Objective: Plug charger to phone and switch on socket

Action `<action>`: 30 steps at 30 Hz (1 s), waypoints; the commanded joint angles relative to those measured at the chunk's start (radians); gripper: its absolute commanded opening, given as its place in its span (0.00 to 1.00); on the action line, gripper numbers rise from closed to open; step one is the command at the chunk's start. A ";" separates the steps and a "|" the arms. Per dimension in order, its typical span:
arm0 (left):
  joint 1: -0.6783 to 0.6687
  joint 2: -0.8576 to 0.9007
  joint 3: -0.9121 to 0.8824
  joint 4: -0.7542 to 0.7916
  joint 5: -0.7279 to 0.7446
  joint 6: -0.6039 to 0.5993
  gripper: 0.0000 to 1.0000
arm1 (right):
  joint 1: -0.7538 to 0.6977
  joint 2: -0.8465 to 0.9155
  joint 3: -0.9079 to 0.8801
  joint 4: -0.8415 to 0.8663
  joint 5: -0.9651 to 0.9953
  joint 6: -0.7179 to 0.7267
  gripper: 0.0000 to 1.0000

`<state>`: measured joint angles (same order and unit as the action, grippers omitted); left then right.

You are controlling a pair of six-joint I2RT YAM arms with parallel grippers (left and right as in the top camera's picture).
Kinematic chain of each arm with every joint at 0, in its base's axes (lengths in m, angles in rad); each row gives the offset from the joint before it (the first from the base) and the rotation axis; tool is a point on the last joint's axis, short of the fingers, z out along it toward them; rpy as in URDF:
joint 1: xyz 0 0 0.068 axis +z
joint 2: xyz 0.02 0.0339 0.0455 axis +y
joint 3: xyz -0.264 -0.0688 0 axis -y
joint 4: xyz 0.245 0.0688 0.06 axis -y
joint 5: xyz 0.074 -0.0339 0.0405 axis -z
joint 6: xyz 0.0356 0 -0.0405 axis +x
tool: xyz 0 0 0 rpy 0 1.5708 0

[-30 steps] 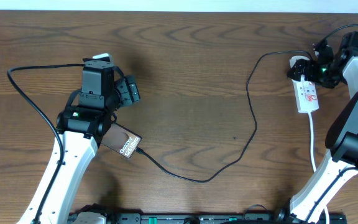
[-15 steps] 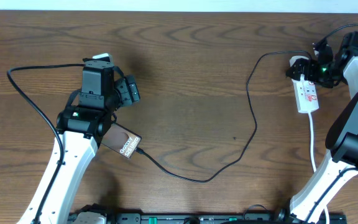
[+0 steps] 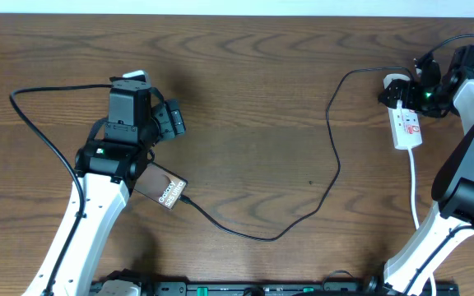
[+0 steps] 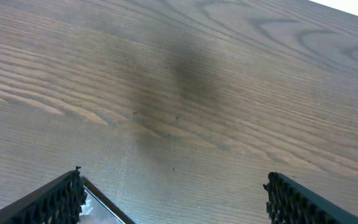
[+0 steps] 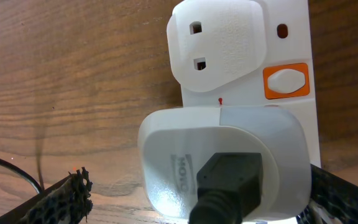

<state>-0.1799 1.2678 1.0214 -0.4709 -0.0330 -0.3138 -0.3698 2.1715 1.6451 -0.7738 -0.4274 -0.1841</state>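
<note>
The phone (image 3: pixel 165 191) lies flat at the front left, partly under my left arm; its corner (image 4: pixel 101 208) shows beside one finger. The charger (image 3: pixel 336 164), a thin black cable, runs from the phone's edge across the table to a white plug (image 5: pixel 222 155) seated in the socket (image 3: pixel 407 127). My left gripper (image 3: pixel 169 120) (image 4: pixel 173 180) is open and empty above the wood. My right gripper (image 3: pixel 408 90) (image 5: pixel 197 183) is open, its fingers either side of the white plug. The socket's (image 5: pixel 291 37) orange switch (image 5: pixel 286 81) sits just past the plug.
The socket's white cord (image 3: pixel 414 189) runs toward the front edge on the right. A black robot cable (image 3: pixel 23 115) loops at the far left. The table's far edge (image 3: pixel 237 15) is at the top.
My right gripper is still over the plug end of the socket. The left arm, phone and charger have not moved.
</note>
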 commanded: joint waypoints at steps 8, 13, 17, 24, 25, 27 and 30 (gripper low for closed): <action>-0.003 0.006 0.015 -0.008 -0.016 0.002 0.91 | 0.032 0.054 -0.090 -0.097 -0.144 0.074 0.99; -0.003 0.006 0.015 -0.008 -0.017 0.002 0.91 | 0.037 0.054 -0.090 -0.097 -0.144 0.102 0.99; -0.003 0.006 0.015 -0.008 -0.017 0.002 0.90 | 0.058 0.054 -0.095 -0.092 -0.144 0.102 0.99; -0.003 0.006 0.015 -0.019 -0.017 0.003 0.91 | 0.103 0.054 -0.116 -0.047 -0.122 0.147 0.99; -0.003 0.006 0.015 -0.021 -0.017 0.003 0.91 | 0.108 0.054 -0.119 -0.044 -0.122 0.148 0.99; -0.003 0.006 0.015 -0.021 -0.017 0.003 0.90 | 0.114 0.054 -0.126 -0.038 -0.122 0.159 0.99; -0.003 0.006 0.015 -0.021 -0.017 0.003 0.91 | 0.116 0.054 -0.141 -0.020 -0.122 0.173 0.99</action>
<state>-0.1799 1.2682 1.0214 -0.4908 -0.0326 -0.3138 -0.3439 2.1529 1.6085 -0.7193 -0.3698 -0.1120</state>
